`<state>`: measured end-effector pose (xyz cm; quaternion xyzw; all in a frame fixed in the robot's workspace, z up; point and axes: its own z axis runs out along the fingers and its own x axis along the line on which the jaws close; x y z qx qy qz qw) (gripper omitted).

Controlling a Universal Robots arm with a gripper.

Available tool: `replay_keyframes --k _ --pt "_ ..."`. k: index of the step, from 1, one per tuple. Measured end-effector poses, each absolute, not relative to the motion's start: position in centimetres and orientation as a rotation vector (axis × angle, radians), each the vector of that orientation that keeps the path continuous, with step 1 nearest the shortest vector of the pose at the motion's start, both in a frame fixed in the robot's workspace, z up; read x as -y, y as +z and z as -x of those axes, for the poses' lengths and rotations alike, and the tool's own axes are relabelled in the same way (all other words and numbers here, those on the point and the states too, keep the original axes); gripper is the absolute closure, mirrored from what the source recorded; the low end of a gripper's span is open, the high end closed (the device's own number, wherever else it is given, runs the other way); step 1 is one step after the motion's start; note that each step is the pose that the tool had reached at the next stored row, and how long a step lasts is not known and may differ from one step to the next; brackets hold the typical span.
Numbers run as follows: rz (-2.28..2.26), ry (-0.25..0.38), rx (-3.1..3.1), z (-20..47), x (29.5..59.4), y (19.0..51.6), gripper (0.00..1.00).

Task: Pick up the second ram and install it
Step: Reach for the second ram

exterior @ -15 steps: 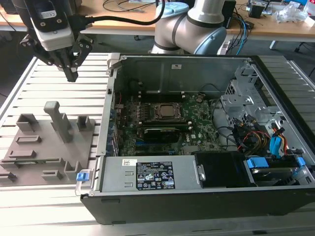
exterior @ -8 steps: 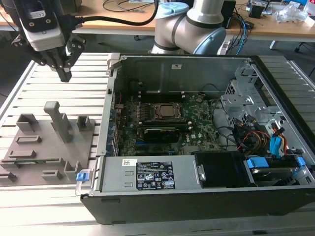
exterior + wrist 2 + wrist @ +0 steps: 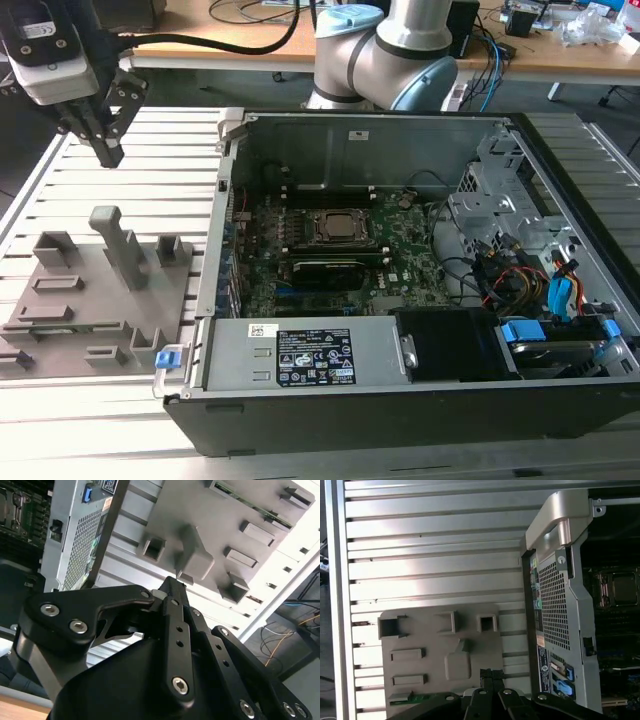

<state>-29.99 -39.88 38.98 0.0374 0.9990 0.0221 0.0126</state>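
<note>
At ten o'clock, exterior view: gripper (image 3: 107, 150), jaws clenched on nothing, over slatted table (image 3: 150, 150). The second ram (image 3: 45, 327) lies in grey holder tray (image 3: 105, 310), seven o'clock of gripper. Second wrist view: second ram (image 3: 250, 502) slotted in tray. First wrist view: second ram (image 3: 420, 698) in tray's edge slot.

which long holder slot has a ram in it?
The end slot at the holder's edge: green ram in it, the other two bare.

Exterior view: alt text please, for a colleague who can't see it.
The hand, shut, hangs over the slatted table near the grey holder tray, where a green ram stick lies in a slot. The open computer case stands on the exterior view's right.
</note>
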Motion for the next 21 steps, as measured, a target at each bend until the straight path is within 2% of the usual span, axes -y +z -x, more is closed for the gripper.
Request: replay_keyframes --k 21 --pt "-0.117 0.069 -3.114 35.9 39.9 38.6 0.89"
